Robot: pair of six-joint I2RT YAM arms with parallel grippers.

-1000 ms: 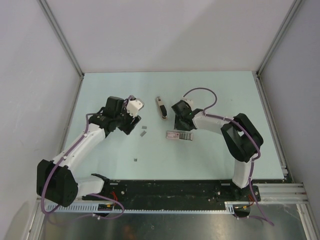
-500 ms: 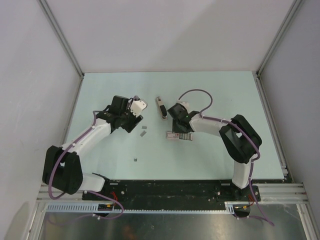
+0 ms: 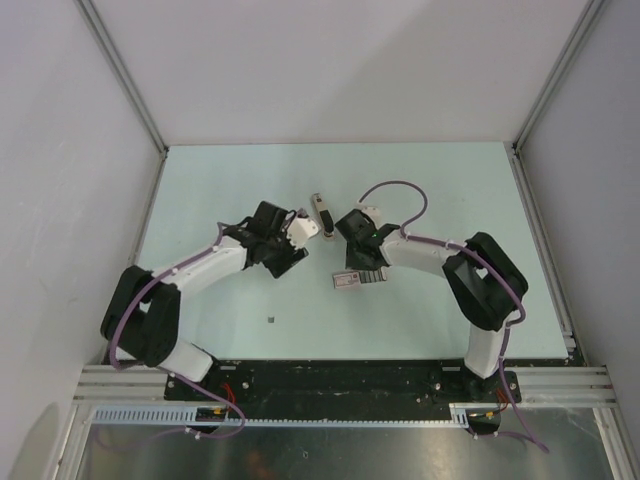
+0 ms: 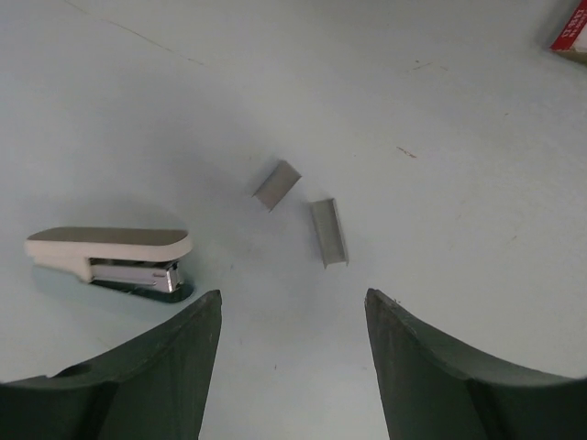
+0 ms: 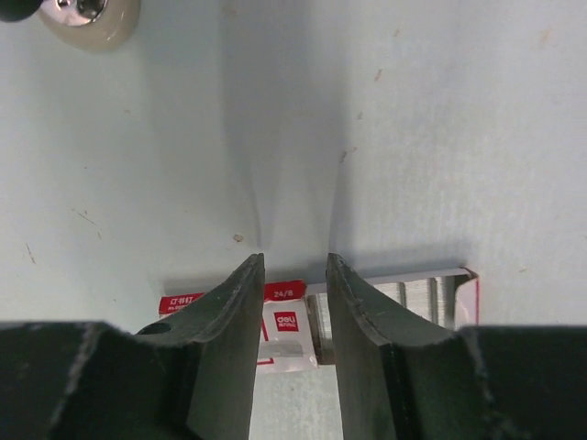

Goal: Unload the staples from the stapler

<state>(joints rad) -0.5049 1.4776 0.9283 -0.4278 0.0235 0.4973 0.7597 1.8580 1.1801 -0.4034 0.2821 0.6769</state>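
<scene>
The beige-grey stapler (image 3: 321, 215) lies shut on the pale table, between the two arms. In the left wrist view the stapler (image 4: 110, 257) lies left of my fingers. Two short grey staple strips (image 4: 277, 184) (image 4: 328, 232) lie just ahead of my left gripper (image 4: 293, 302), which is open, empty and above the table. In the top view the left gripper (image 3: 290, 255) hides these strips. One tiny staple bit (image 3: 272, 320) lies nearer the arm bases. My right gripper (image 5: 295, 261) has its fingers a narrow gap apart, holding nothing.
A red-and-white staple box (image 3: 358, 278) with grey strips inside lies right under the right gripper; it also shows in the right wrist view (image 5: 289, 325). A rounded beige part with a metal rivet (image 5: 92, 14) sits at that view's top left edge. Enclosure walls stand on three sides.
My left arm has swung right, from left of the staple strips to over them, close to the stapler. My right gripper has moved a little, staying low at the staple box, which has shifted slightly.
</scene>
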